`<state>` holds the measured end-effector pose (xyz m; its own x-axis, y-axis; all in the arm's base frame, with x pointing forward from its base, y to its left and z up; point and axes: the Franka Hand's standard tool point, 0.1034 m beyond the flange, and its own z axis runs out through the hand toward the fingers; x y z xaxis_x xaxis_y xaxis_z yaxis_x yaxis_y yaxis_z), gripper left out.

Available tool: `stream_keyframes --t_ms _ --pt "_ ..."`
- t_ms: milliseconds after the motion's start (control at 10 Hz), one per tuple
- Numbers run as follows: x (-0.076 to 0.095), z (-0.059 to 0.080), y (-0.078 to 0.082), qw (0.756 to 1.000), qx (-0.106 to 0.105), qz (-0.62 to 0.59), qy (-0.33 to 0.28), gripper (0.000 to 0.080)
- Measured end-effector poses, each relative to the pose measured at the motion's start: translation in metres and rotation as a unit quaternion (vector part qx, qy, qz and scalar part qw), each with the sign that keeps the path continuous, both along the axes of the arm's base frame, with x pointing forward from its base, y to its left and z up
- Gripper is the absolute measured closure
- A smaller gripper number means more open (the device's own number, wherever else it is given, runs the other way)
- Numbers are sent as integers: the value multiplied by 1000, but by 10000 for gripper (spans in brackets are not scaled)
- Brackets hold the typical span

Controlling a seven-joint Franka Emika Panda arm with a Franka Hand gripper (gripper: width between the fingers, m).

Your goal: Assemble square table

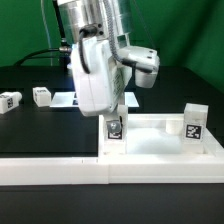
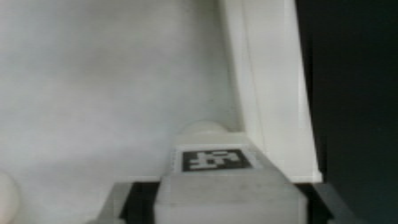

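Exterior view: gripper (image 1: pixel 113 122) down at tabletop's near left corner, fingers clamped on held leg (image 1: pixel 114 128), tag facing cam. Wrist view: held leg fills gap btw fingers, stands just inside tabletop's raised rim (image 2: pixel 267 80). Second leg (image 1: pixel 193 122) upright on tabletop corner twd exterior view's right. Loose leg (image 1: pixel 41 95) and last leg (image 1: pixel 10 100) lie well apart from tabletop, twd exterior view's left. Judgement: roughly halfway; can't tell if either leg fully seated. Left: finish this one, fetch other 2.
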<state>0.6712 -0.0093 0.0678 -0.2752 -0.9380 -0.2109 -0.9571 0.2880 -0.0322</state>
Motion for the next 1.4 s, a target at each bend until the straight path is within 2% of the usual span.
stream_keyframes --t_ms 200,400,500,600,700,800,900,1100,1200,1400 --pt "0 1 1 998 3 -54 10 511" --pt "0 1 0 998 -1 -58 13 509" --pt "-1 -1 1 998 -1 -58 13 419" --pt "-1 -1 0 998 -1 -58 14 281" --pt "-1 -1 0 998 -1 -58 13 281" --pt "2 7 0 998 2 -61 8 174" --pt "-2 26 9 998 8 -63 3 157" --pt "-13 49 36 997 21 -72 6 151" --pt "-16 55 47 997 27 -67 11 151" --pt "-16 51 43 997 25 -66 12 151"
